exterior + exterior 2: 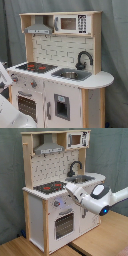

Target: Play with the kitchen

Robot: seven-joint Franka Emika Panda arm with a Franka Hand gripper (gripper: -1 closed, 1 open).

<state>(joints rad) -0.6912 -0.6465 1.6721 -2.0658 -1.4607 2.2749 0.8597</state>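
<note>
The kitchen [62, 92] [37, 210] is a tall white and light-wood toy. It has a black stovetop [36, 66] [49, 187] with red burners, a grey sink [70, 75] [82, 178], a black faucet [84, 59] [75, 167], an oven door [27, 105] [64, 224], a hood [39, 27] and a microwave [70, 23]. In the second exterior view my gripper [70, 189] is at the counter's front edge, just right of the stovetop and above the oven door. The first exterior view shows my white arm [11, 114], low at the first exterior view's left, and my gripper at the left edge, beside the stovetop.
A grey curtain [115, 50] [112, 158] hangs behind the kitchen. In the second exterior view the kitchen stands on a wooden surface [102, 245], and my arm [100, 200] reaches in from the second exterior view's right across the cupboard front.
</note>
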